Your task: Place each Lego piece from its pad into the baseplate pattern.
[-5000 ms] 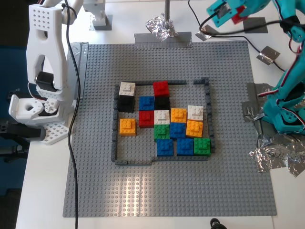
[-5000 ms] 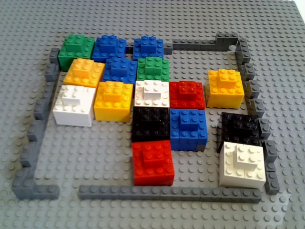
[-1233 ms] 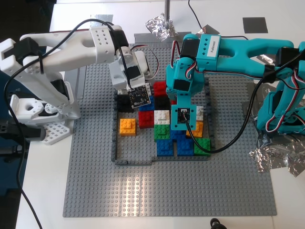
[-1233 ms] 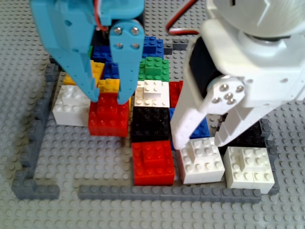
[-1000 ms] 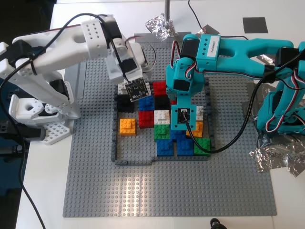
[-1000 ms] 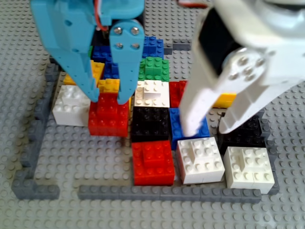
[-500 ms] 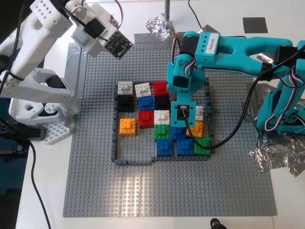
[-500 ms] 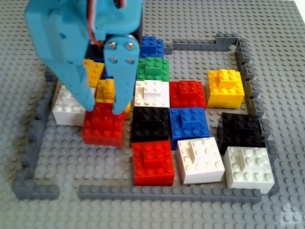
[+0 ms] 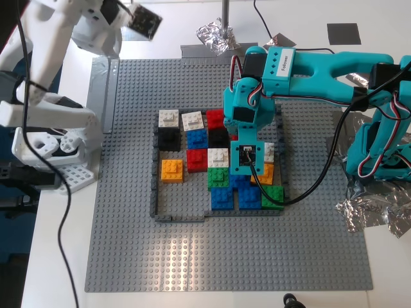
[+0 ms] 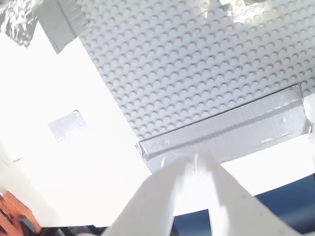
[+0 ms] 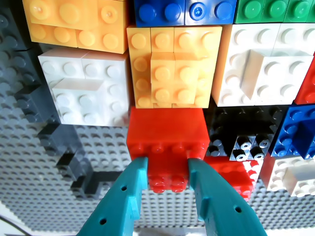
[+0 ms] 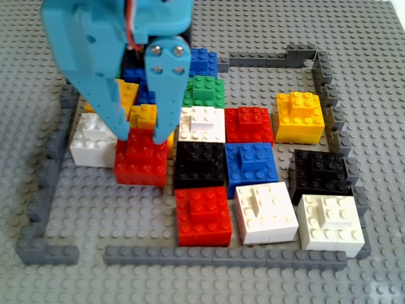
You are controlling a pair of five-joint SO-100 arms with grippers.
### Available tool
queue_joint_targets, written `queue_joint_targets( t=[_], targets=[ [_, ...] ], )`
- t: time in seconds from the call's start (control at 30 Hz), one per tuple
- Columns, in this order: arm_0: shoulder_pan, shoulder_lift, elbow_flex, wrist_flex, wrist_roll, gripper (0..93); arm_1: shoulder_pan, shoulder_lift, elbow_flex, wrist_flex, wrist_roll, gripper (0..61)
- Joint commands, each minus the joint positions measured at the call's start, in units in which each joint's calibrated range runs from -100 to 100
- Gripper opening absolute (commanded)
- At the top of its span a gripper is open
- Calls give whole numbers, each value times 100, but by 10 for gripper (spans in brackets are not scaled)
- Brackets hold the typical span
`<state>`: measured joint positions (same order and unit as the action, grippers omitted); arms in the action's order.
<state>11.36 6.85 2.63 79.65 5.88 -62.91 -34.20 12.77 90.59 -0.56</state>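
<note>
Downward, my first claw (image 11: 165,179) astride the red brick (image 11: 166,135).

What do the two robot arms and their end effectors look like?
My first end effector has two tapered teal plastic fingers with small screw holes. Its teal arm carries a white label, black servos and black and red cables. My second end effector has plain white fingers; its white arm has perforated panels and a black cable.
</note>
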Motion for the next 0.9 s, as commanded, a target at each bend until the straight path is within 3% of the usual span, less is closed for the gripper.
queue_joint_targets(
  t=[0.0, 0.2, 0.43, 0.6, 0.87],
  targets=[
    [-22, -15, -286, 33, -4, 4, -387, 81, -568, -320, 234, 2],
    [-22, -7, -286, 33, 1, 15, -466, 63, -523, -662, 357, 2],
    [36, -15, -268, -81, -9, 176, -836, 115, 434, -1752, 107, 2],
    [36, -92, -277, -81, -4, 179, -981, 295, 471, -1711, 98, 2],
    [703, -419, -223, -16, 35, 171, -981, 896, -387, -1679, 210, 2]
  ],
)
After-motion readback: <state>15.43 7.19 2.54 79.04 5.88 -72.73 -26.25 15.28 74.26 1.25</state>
